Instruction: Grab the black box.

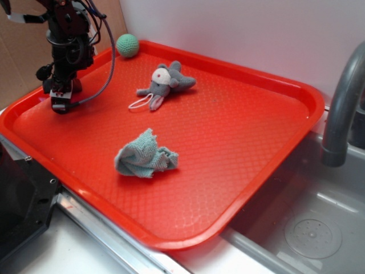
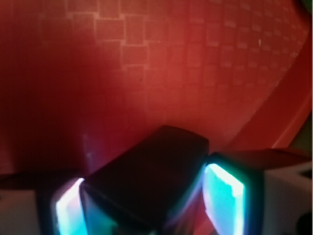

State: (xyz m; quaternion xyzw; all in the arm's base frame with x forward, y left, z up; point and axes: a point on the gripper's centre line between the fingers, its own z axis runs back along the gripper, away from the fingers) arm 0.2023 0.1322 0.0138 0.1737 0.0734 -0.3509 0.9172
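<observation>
Glowing cyan pads (image 2: 222, 198) of the tool (image 1: 61, 103) flank the small matte black box with rounded edges (image 2: 149, 183) in the wrist view, pressed to both its sides, clamped on it; the box sits at the left end of the textured red plastic tray (image 1: 228, 148) (hidden behind the tool from outside); farther along lie a crumpled teal cloth (image 1: 144, 156), a grey plush mouse (image 1: 164, 83) and a green crocheted ball (image 1: 128, 45).

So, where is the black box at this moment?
In the wrist view the black box sits between the two pads of the claw. In the exterior view that claw is at the red tray's far left corner, left of the green ball.
</observation>
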